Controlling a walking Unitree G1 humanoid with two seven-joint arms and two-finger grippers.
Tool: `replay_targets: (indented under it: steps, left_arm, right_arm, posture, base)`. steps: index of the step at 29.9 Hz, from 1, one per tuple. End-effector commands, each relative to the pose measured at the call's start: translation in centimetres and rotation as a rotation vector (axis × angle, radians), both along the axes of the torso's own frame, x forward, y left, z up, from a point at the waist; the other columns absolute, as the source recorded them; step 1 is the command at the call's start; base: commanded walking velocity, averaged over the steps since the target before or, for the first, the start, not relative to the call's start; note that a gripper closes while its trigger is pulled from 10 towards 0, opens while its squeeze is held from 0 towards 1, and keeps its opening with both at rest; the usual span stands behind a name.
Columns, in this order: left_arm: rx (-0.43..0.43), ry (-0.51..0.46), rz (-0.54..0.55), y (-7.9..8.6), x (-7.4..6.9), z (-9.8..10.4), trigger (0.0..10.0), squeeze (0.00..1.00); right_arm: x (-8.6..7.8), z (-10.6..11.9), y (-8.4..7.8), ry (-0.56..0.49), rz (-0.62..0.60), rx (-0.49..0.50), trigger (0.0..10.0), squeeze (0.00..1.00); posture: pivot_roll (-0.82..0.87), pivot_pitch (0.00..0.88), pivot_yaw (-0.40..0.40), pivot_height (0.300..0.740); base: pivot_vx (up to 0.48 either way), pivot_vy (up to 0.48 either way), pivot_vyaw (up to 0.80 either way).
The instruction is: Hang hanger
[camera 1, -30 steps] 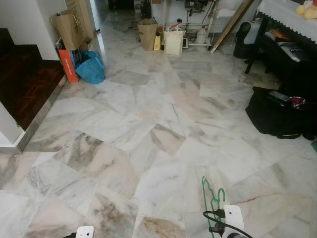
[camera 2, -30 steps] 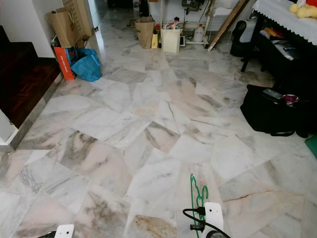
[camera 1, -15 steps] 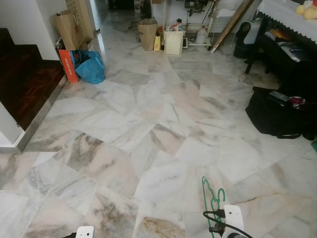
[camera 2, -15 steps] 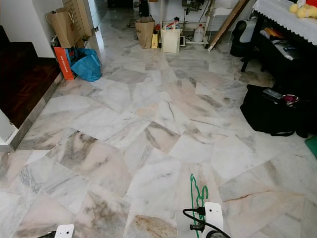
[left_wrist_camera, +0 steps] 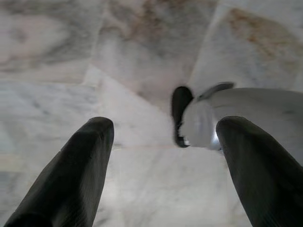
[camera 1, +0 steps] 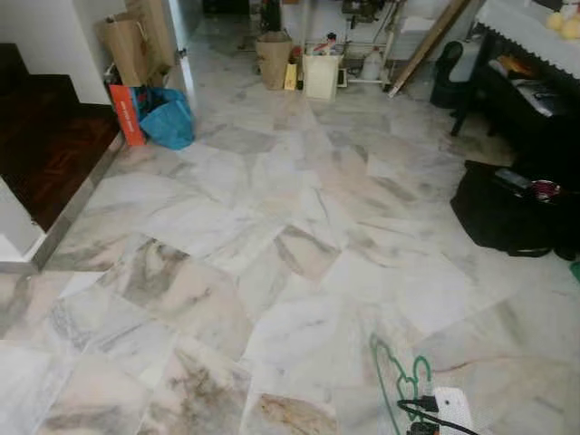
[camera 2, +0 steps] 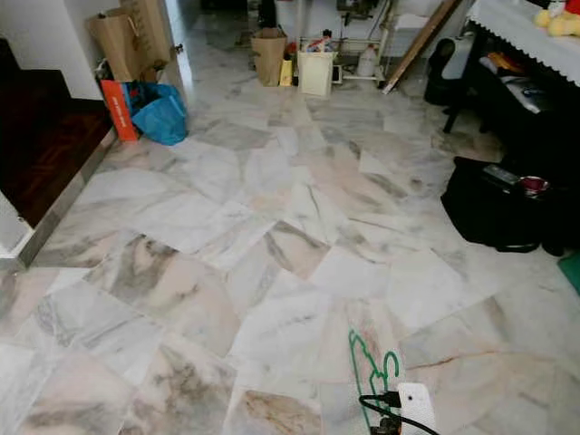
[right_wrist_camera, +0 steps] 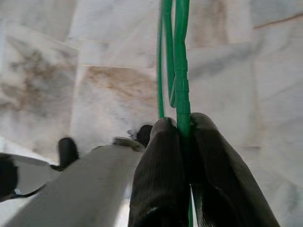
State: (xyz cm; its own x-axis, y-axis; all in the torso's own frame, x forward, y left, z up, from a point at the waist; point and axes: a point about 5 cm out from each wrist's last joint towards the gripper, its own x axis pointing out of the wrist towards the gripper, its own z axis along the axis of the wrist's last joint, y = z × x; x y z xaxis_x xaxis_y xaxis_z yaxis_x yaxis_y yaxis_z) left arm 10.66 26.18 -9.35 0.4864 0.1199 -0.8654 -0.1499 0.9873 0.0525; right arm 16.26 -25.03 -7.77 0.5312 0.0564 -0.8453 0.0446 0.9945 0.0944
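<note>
A marble floor (camera 1: 272, 227) spreads across the room, bare in the middle, presumably the robot's walking path. On the right stands a dark surface (camera 1: 530, 100) under a white cloth, with a black bag (camera 1: 498, 213) on the floor beside it. At the far left, a blue bag (camera 1: 168, 120) and an orange box (camera 1: 125, 113) sit by a dark wooden step (camera 1: 45, 154); paper bags and a white bin (camera 1: 321, 76) line the far wall. No rail or hook for hanging can be made out. The green hanger (right_wrist_camera: 176, 61) is near, low on the right, carried ahead of the body. The right gripper (right_wrist_camera: 182, 142) has its fingers clamped on the hanger's wire, likely to keep it steady in transit. The left gripper (left_wrist_camera: 161, 137) hangs idle over the floor, fingers apart.
</note>
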Motion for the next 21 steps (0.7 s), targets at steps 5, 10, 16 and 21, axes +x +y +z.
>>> replay_targets:
  steps: [5, 10, 16, 21]
  left_arm:
    - [0.007, 0.013, -0.007, -0.07, -0.36, -0.13, 10.0, 0.00]
    - [0.013, 0.017, -0.013, 0.05, -0.39, -0.11, 10.0, 0.00]
    - [0.012, 0.020, -0.021, 0.06, -0.36, -0.10, 10.0, 0.00]
    - [0.013, 0.020, -0.025, 0.07, -0.37, -0.09, 10.0, 0.00]
  right_arm:
    - [-0.08, 0.00, -0.15, 0.005, -0.022, 0.010, 10.0, 0.00]
    - [-0.16, -0.08, -0.01, 0.007, -0.032, 0.021, 10.0, 0.00]
    - [-0.14, -0.07, -0.02, 0.006, -0.037, 0.019, 10.0, 0.00]
    - [-0.16, -0.08, -0.05, 0.008, -0.037, 0.014, 10.0, 0.00]
  posture:
    - [0.06, 0.000, -0.050, 0.716]
    - [0.06, 0.000, -0.046, 0.716]
    - [0.06, 0.000, -0.044, 0.716]
    - [0.06, 0.000, -0.048, 0.716]
  base:
    - [0.000, 0.000, 0.00]
    - [0.000, 0.000, 0.00]
    - [-0.044, 0.000, 0.00]
    - [-0.273, 0.000, 0.00]
